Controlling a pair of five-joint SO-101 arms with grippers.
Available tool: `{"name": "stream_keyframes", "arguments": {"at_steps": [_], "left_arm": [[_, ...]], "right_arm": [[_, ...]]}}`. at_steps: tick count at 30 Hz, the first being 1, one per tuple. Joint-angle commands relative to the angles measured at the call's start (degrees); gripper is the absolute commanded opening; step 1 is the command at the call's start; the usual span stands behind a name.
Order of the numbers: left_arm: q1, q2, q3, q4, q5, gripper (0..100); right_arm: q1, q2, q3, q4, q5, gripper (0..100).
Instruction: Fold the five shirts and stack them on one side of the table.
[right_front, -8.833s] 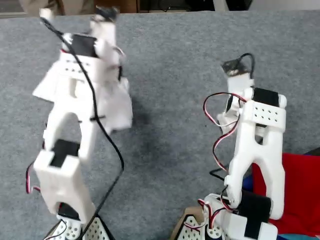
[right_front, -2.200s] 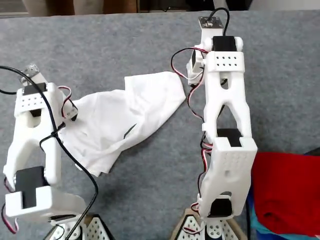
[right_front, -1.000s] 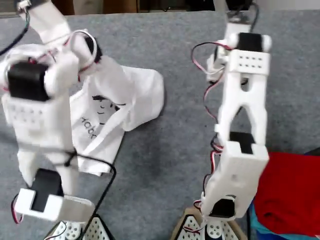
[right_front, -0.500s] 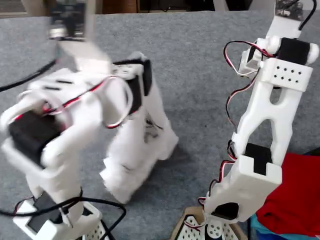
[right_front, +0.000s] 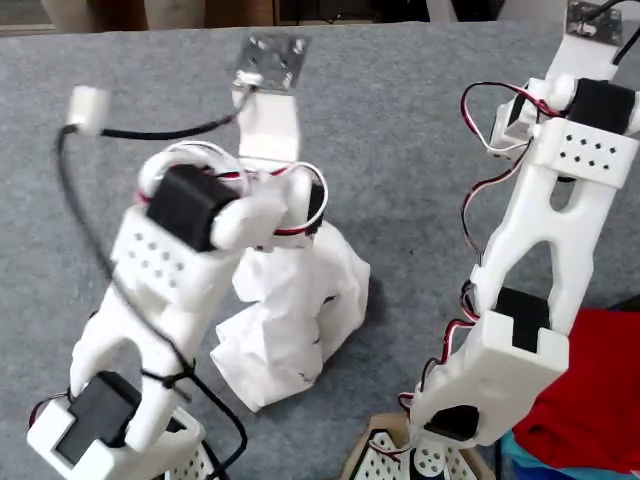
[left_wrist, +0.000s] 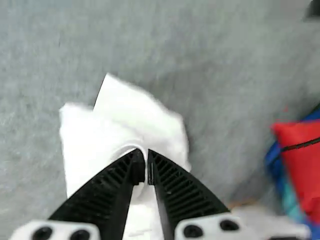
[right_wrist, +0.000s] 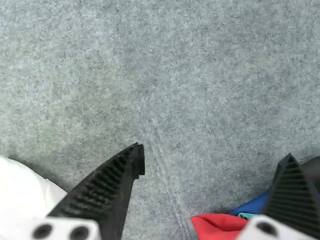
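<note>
A crumpled white shirt (right_front: 295, 315) hangs in a bunch over the grey table (right_front: 400, 130), its lower part resting on the felt. My left gripper (left_wrist: 144, 161) is shut on a fold of the white shirt (left_wrist: 125, 127) and holds it up from above. The left arm (right_front: 190, 260) leans over the cloth and hides its top. My right gripper (right_wrist: 212, 160) is open above bare felt with nothing between its fingers; the right arm (right_front: 550, 210) stands at the right side. A folded red shirt (right_front: 585, 385) lies at the near right corner.
Under the red shirt (left_wrist: 302, 160) lie blue and teal cloths (right_front: 520, 455), part of a stack at the near right. A corner of the red and blue cloth (right_wrist: 225, 217) lies below the right gripper. The far half of the table is bare felt.
The left arm has swung from the left side toward the middle, lifting the white shirt higher in a hanging bunch. The right arm drew back to the far right.
</note>
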Motion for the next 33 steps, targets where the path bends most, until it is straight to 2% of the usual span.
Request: {"name": "stream_keyframes", "arguments": {"at_steps": [1,6,10,13,17,23,28,31,33], "left_arm": [[1.76,-1.27,7.21,0.62,-6.95,11],[1.67,-6.20,11.96,0.62,-5.54,31],[-0.79,-11.12,11.60,0.62,-5.80,32],[-6.77,-14.46,11.16,0.62,-5.80,32],[-19.52,-20.00,10.37,0.62,-5.80,32],[-45.80,-28.00,10.73,0.62,-7.30,32],[-67.08,-29.49,14.59,0.62,-10.81,32],[-75.34,-28.97,19.08,0.62,-13.27,32],[-79.12,-28.88,22.24,0.62,-15.03,32]], "right_arm": [[0.31,-3.82,-3.30,0.88,1.14,40.1],[0.31,-3.74,-2.95,0.62,1.14,40.1],[-0.31,-3.74,-2.95,0.79,1.14,40.1],[-3.82,-4.18,-2.15,1.05,1.14,40.1],[-11.91,-5.05,-0.57,1.23,1.05,40.1],[-30.29,-10.24,4.44,1.23,0.00,40.1],[-46.81,-10.68,10.68,1.05,-10.02,40.1],[-52.09,-6.20,14.90,0.97,-15.12,40.1],[-53.05,-1.71,16.48,0.97,-17.76,40.1]]}}
